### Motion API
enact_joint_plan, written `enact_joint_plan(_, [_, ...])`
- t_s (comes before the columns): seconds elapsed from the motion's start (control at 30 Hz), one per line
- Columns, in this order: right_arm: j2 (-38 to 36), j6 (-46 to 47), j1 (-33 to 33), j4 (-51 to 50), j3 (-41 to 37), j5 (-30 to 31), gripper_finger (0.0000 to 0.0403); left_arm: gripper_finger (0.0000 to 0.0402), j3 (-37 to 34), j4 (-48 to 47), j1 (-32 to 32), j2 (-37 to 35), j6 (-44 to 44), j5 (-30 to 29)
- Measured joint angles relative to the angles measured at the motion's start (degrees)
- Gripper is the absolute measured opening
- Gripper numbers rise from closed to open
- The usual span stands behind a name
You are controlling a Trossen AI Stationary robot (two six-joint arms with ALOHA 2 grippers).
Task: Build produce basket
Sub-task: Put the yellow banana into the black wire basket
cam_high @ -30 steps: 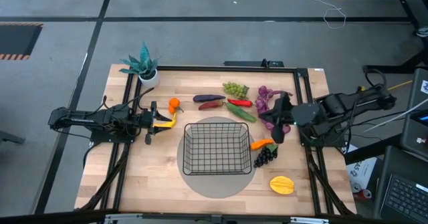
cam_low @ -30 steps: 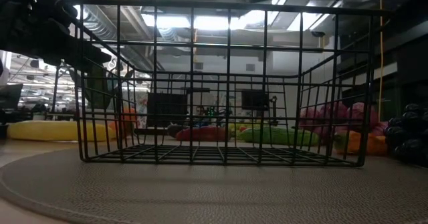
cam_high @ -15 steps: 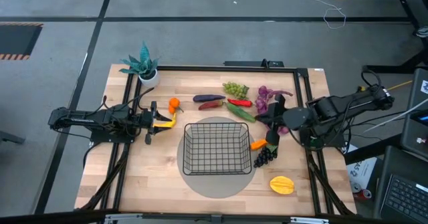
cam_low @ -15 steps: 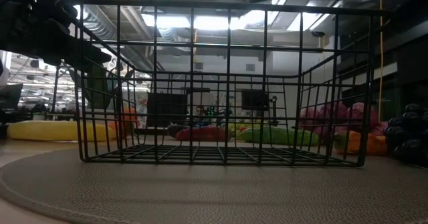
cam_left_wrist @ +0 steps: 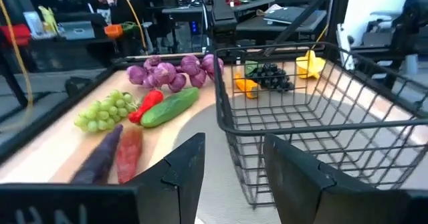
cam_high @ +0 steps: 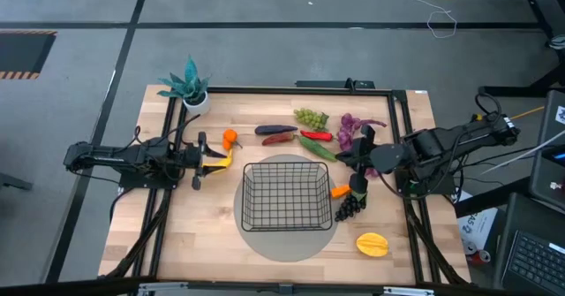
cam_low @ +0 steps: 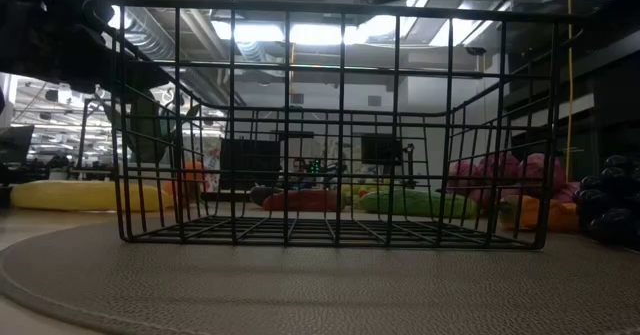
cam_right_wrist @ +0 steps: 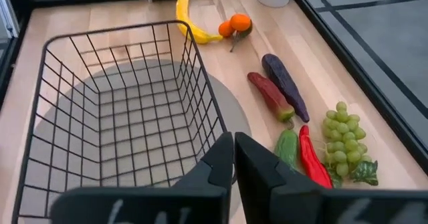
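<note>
Currently the empty wire basket (cam_high: 285, 193) sits centre-table; right gripper (cam_high: 357, 186), fingers pressed together holding nothing, hovers at its 3 o'clock above the carrot (cam_high: 341, 191) and should open before descending; left gripper (cam_high: 196, 161) waits parted at 9 o'clock.

even bright overhead light, soft shadows; low view backlit, foreground fairly sharp.

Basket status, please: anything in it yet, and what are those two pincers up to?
Basket empty. Left pincer open beside banana. Right pincer shut, empty, hovering between cucumber and carrot. Nothing blocking the basket.
</note>
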Motion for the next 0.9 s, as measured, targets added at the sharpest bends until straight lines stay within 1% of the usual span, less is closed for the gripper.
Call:
enact_joint_plan(0.1, [0.12,-3.05,0.02,-1.25,-0.09,-2.13,0.0021,0.0147,0.00,-0.02,0.00,0.00,3.93,-0.10])
enact_joint_plan(0.17, [0.06,-3.00,0.02,-0.95,-0.09,-5.11,0.0021,0.0147,0.00,-0.02,0.00,0.00,3.81,-0.10])
enact_joint_plan(0.23, [0.01,-3.04,0.02,-1.08,-0.09,-8.43,0.0021,0.0147,0.00,0.00,0.00,0.02,1.73,-0.06])
enact_joint_plan(0.33, [-0.03,-1.95,0.02,-1.94,-0.09,-13.68,0.0021,0.0147,0.00,0.22,-0.02,0.00,-4.88,0.00])
enact_joint_plan(0.47, [-0.03,3.96,0.02,-5.73,-0.09,-18.31,0.0021,0.0147,0.00,0.21,-0.02,0.01,-18.75,0.05])
enact_joint_plan(0.63, [-0.05,13.04,0.02,-14.26,-0.09,-19.62,0.0021,0.0147,0.00,0.11,0.00,0.02,-32.42,0.82])
enact_joint_plan(0.73, [-0.05,16.23,0.02,-18.86,-0.09,-19.14,0.0021,0.0147,0.00,0.07,-0.03,0.00,-34.39,3.10])
enact_joint_plan(0.9, [-0.07,16.43,0.02,-19.35,-2.13,-13.82,0.0021,0.0147,0.00,0.00,-0.02,0.00,-34.42,3.11])
